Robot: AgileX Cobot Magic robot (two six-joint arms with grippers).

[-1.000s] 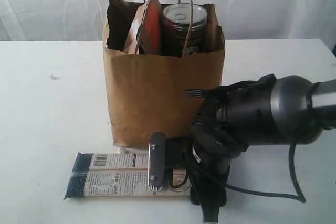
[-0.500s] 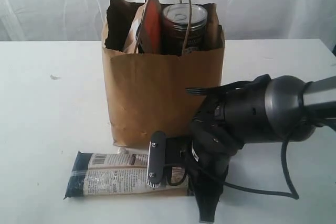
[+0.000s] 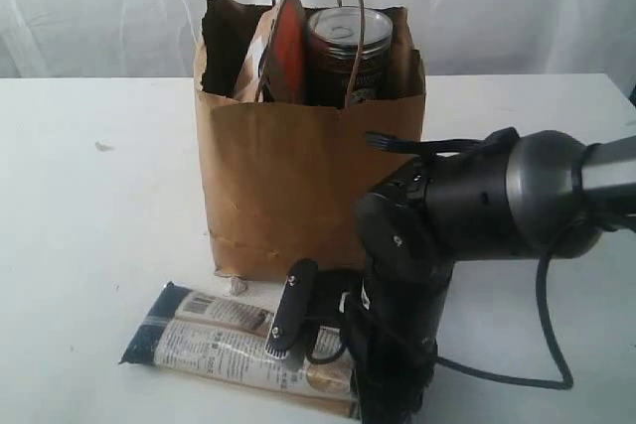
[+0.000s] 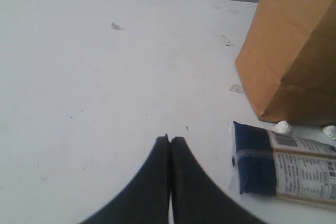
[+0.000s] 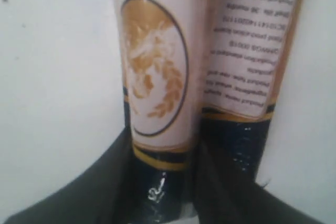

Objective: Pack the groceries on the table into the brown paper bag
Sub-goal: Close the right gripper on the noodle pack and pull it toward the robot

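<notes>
Brown paper bag (image 3: 298, 186) stands on the table (image 3: 89, 225); before it, right gripper (image 5: 164, 150) clamps the long dark-blue packet (image 3: 214, 340); left gripper (image 4: 169, 148) clenched, empty.

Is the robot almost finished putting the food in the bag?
Nearly. Done: the dark can and brown pouch stick out of the brown paper bag. In hand: the right hand grips the long dark-blue packet on the table. Left: lifting it in; it's the only grocery I see outside.
</notes>
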